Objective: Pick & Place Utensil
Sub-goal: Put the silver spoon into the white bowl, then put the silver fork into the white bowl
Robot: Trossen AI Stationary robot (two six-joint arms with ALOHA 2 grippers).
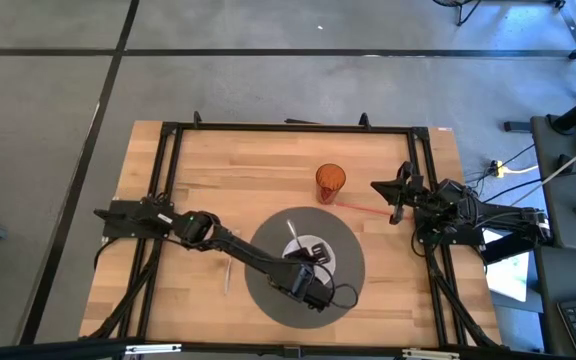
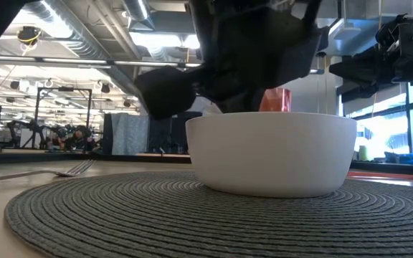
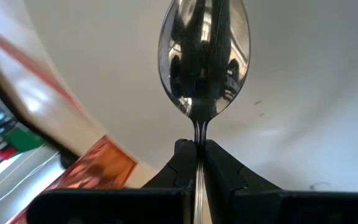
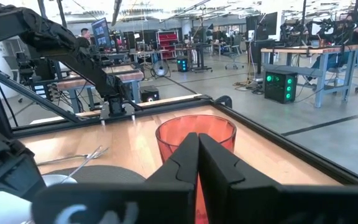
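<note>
My left gripper reaches over the grey round placemat, just above the white bowl, and is shut on a shiny metal spoon. In the left wrist view the spoon's head stands in front of the bowl's white inner wall. An orange cup stands upright on the wood beyond the mat. My right gripper waits, shut, to the right of the cup. A fork lies flat on the table to the left of the mat. My left gripper pinches the spoon's handle just behind the head, at the neck, between its two fingers. The handle runs back along the fingers and the head sticks out past them. The fingers slant down into the bowl. Whether the spoon touches the bowl, I cannot tell.
A pale utensil lies on the wood left of the mat. A thin red stick lies between the cup and my right gripper. A black frame rims the table.
</note>
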